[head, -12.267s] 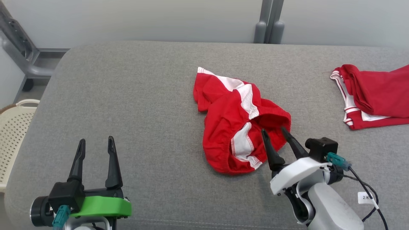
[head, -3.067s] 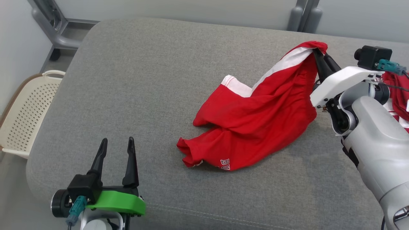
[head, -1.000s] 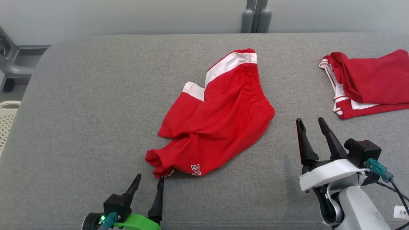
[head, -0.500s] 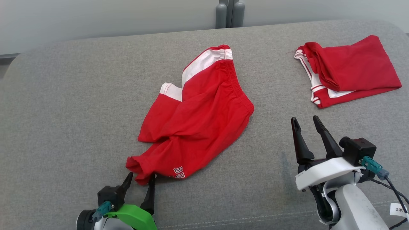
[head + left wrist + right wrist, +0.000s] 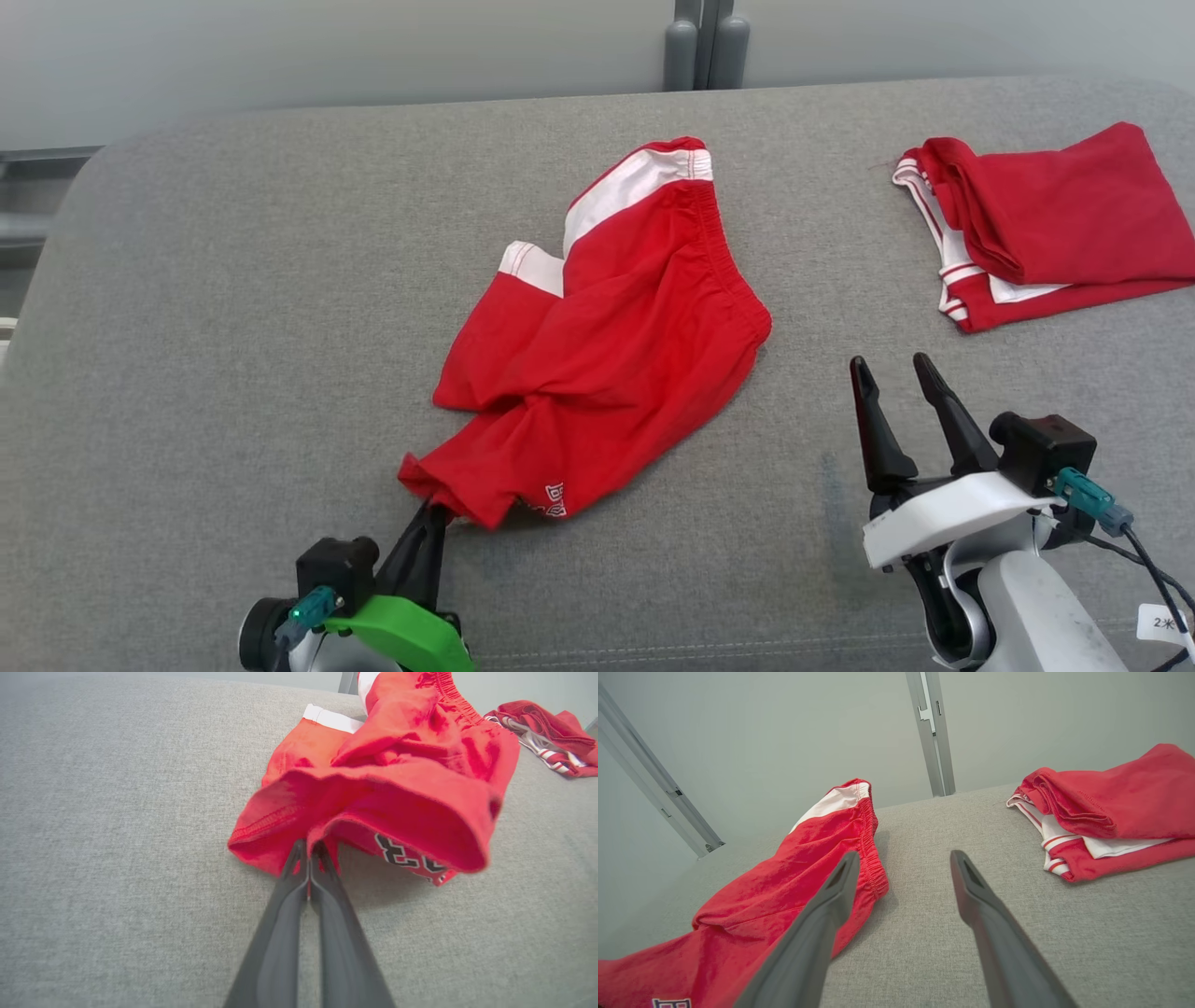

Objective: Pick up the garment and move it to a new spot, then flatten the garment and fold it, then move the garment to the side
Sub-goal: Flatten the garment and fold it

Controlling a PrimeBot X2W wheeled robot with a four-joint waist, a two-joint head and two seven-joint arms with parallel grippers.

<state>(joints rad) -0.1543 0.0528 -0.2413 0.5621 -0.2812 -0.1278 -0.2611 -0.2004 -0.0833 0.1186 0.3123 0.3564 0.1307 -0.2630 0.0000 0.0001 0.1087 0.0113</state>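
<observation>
left gripper [image 5: 308, 847] has closed on shorts [image 5: 616, 345] hem; right gripper [image 5: 890, 364] spread over open cushion [image 5: 233, 327].

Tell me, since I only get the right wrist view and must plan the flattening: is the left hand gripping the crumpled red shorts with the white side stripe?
Observer: Yes. The left hand is shut on the hem of the leg of the red shorts nearest the robot.
Operator: Is that leg flat?
Observer: No. The left wrist view shows it bunched, its opening gaping above the grey fabric cushion.
Operator: Is my right hand touching cloth?
Observer: No. The head view shows bare cushion between the open right hand and the shorts.
</observation>
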